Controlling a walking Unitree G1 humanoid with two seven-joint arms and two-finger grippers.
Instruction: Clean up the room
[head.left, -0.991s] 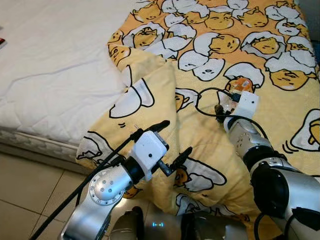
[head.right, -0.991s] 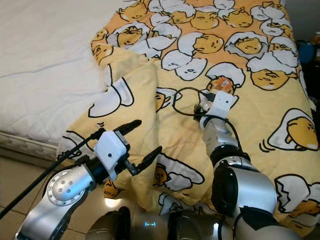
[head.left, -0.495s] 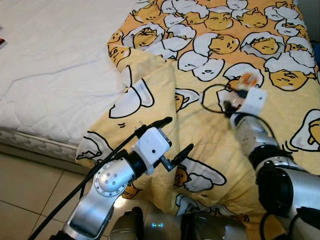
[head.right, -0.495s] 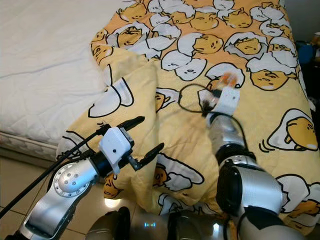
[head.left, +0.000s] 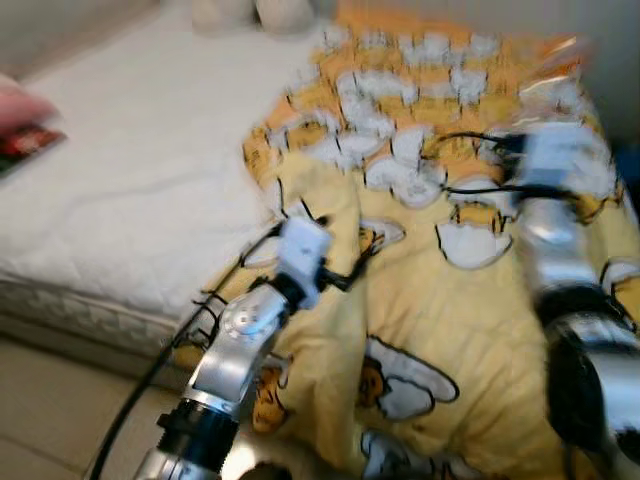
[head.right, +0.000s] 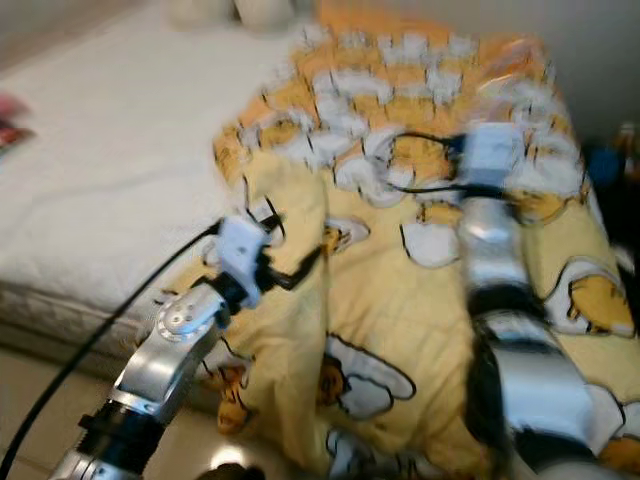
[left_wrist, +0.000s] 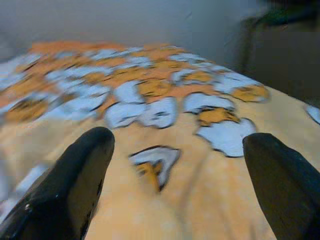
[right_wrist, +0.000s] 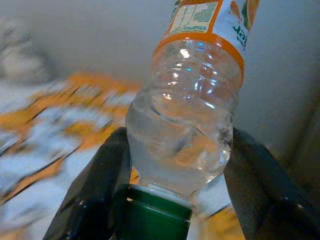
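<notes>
The right claw (right_wrist: 177, 165) pinches a clear plastic bottle with a green cap and an orange label (right_wrist: 187, 100); its two black fingers (right_wrist: 100, 185) press against the bottle's neck end on either side, just above the cap, and the bottle's body reaches out past the fingertips. In the blurred head views the right arm is raised over the yellow blanket printed with white-and-orange egg characters (head.left: 470, 330), which covers the right part of the bed with a white quilted mattress (head.left: 130, 200). The bottle itself is a faint smear (head.left: 560, 70) above the wrist there. The left claw (left_wrist: 175, 165) is spread wide, empty, hovering low over a raised fold of the blanket near the bed's edge.
</notes>
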